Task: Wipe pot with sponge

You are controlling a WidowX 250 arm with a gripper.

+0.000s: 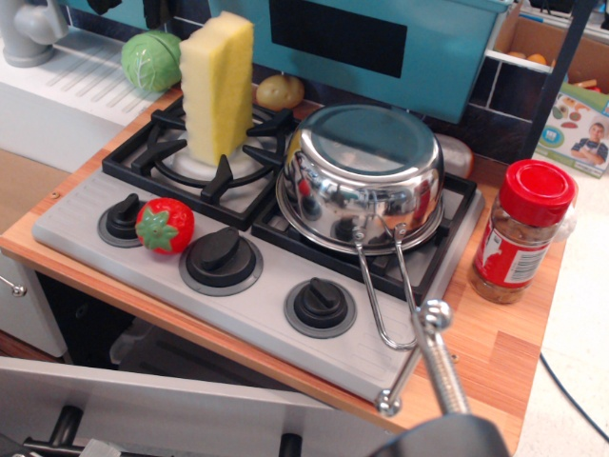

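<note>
The pot point(366, 176) is a shiny steel saucepan lying upside down on the right burner of the toy stove point(86, 214), flat base up. Its wire loop handle point(388, 290) points toward the front edge. The sponge point(218, 86), a pale yellow foam block with a wavy left side, stands on end on the left burner, left of the pot and apart from it. Nothing is seen holding it. I see no gripper fingers in this view. Small dark shapes at the top left edge are cut off and cannot be identified.
A red toy strawberry point(165, 225) lies among the knobs. A green cabbage point(150, 60) and a potato point(280, 91) sit behind the burners. A red-lidded spice jar point(521, 231) stands right of the stove. A metal rod point(442, 367) rises at the bottom right.
</note>
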